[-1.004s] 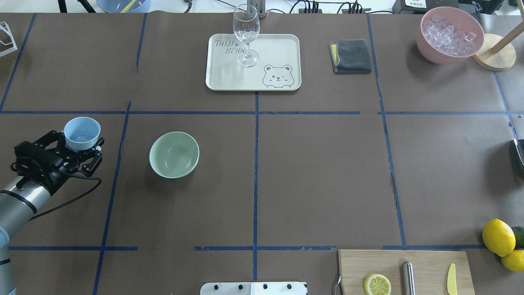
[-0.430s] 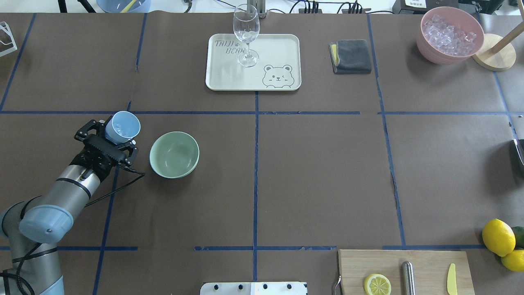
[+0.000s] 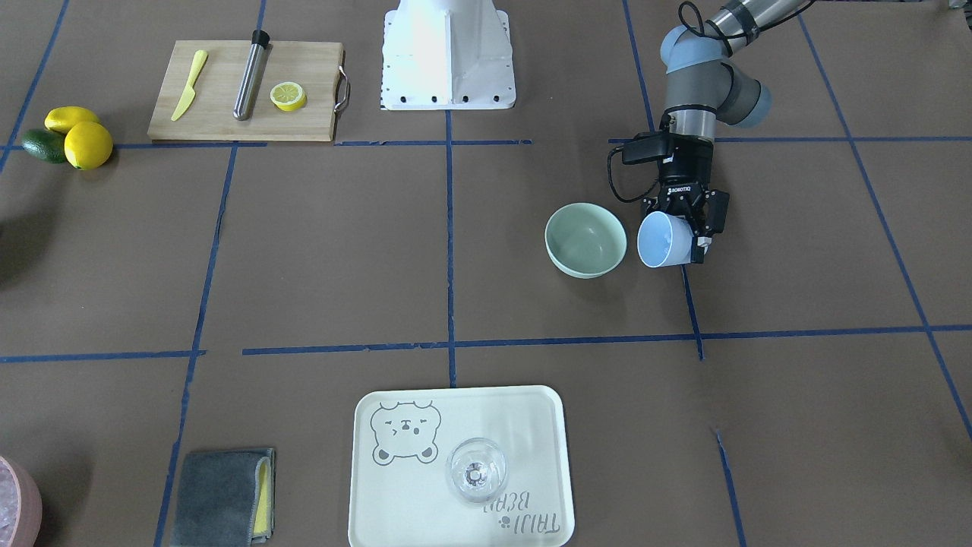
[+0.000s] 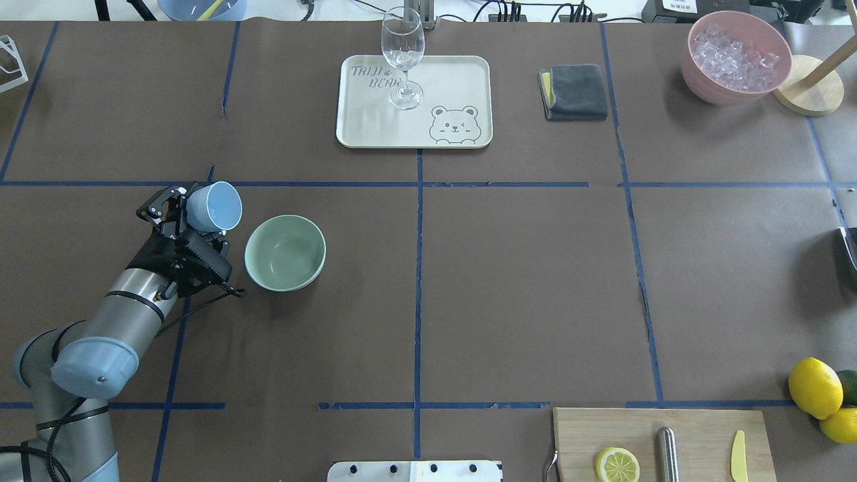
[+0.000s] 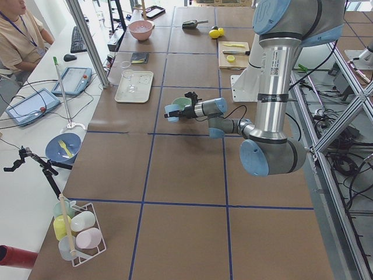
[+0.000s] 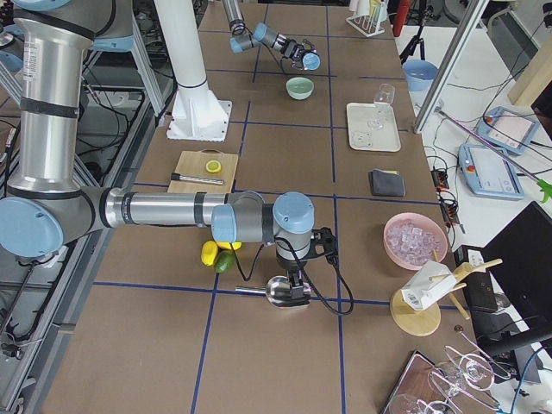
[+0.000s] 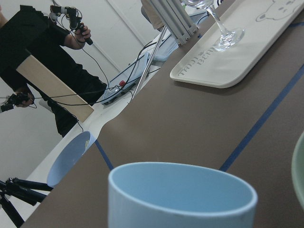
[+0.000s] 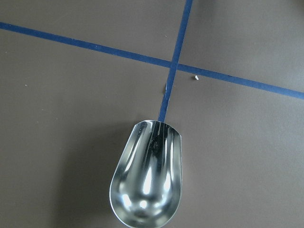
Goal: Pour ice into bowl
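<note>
The pale mint-green bowl stands on the table at the left, and I see no ice in it; it also shows in the front view. My left gripper is shut on a light blue cup and holds it just left of the bowl, tilted with its mouth toward the bowl. In the front view the cup hangs beside the bowl's rim. I cannot make out ice inside the cup. The left wrist view shows the cup's rim close up. My right gripper is low over a metal scoop; I cannot tell whether it is open or closed.
A pink bowl full of ice stands at the far right. A cream tray with a wine glass and a grey cloth lie at the far side. A cutting board and lemons are near right.
My left arm has carried the cup to the right, up to the mint-green bowl, and tipped it from upright toward the bowl.
</note>
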